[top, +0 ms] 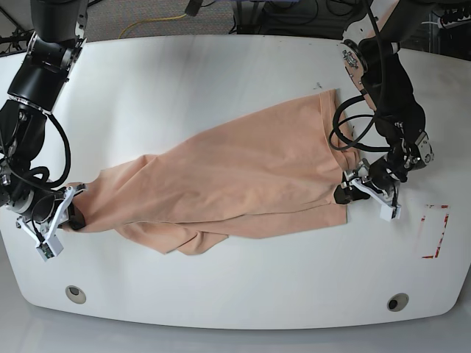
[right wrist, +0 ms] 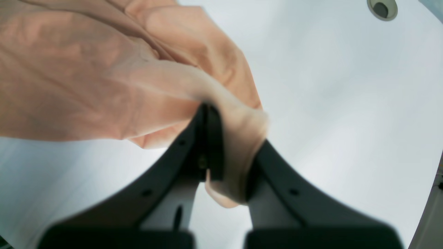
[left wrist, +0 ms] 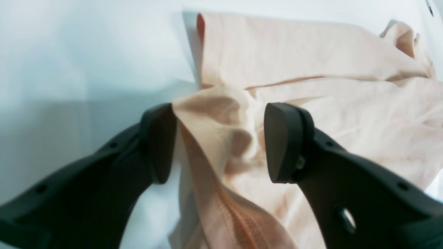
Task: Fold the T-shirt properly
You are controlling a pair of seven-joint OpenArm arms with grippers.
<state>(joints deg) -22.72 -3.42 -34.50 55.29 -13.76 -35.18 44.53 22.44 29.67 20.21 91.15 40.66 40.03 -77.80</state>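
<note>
Peach T-shirt [top: 243, 176] is stretched across the table's [top: 184, 81] middle — pinched shut by the right gripper [right wrist: 207, 114], left gripper [left wrist: 219, 141] open astride its edge — tension should be kept even.

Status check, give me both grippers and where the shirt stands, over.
Left gripper open, straddling a bunched edge of the T-shirt. Right gripper shut on the opposite end. Shirt stretched across the table, unfolded. Nothing in the way.

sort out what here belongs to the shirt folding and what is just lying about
In the job:
- peach soft cotton T-shirt
- right tool, clamped on a shirt edge
- left tool, open at a bunched corner

Lying about:
- red-marked white tag
- round table holes
</note>
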